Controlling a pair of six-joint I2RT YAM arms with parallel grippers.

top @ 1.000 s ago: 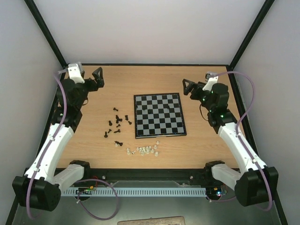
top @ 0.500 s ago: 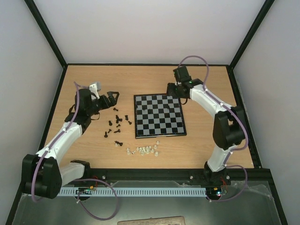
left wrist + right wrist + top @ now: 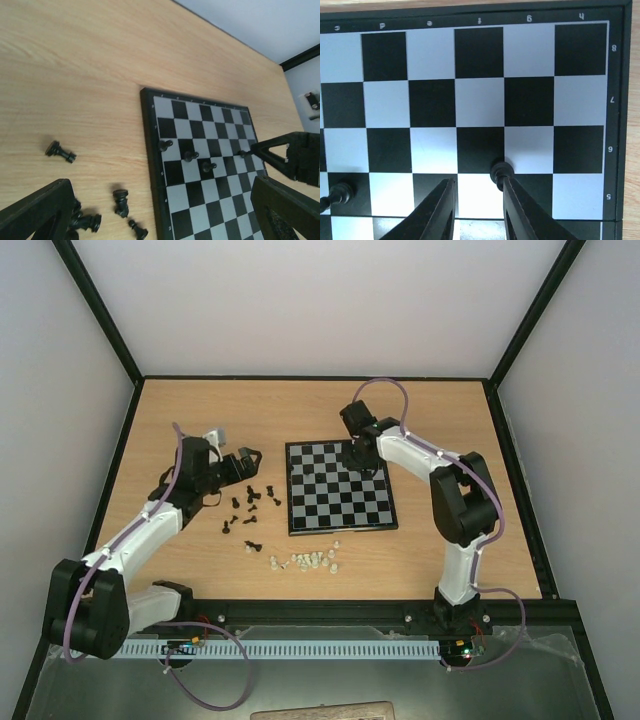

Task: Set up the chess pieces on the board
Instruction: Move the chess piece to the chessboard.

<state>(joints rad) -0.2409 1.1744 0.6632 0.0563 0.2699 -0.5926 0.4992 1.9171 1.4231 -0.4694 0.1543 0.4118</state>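
Observation:
The board [image 3: 338, 502] lies mid-table, and its far-left corner [image 3: 172, 175] shows in the left wrist view. Three black pawns [image 3: 190, 156] stand in a slanted line on it. A fourth pawn [image 3: 501, 172] stands against the tip of my right gripper's right-hand finger [image 3: 520, 210]. My right gripper [image 3: 477, 182] hangs low over the board's far part [image 3: 360, 457], jaws narrowed but apart, with only a bare square between them. Loose black chess pieces [image 3: 252, 502] lie left of the board, some toppled [image 3: 121, 201]. My left gripper [image 3: 245, 460] hovers wide open above them.
A row of whitish chessmen [image 3: 305, 561] lies on the table just in front of the board. Another black pawn [image 3: 340, 192] stands at the lower left of the right wrist view. Black frame posts and pale walls enclose the wooden table [image 3: 200, 420].
My right arm swung in from the right side onto the board's far part and its jaws narrowed. My left arm came forward and rightward to the loose black pieces, still wide open.

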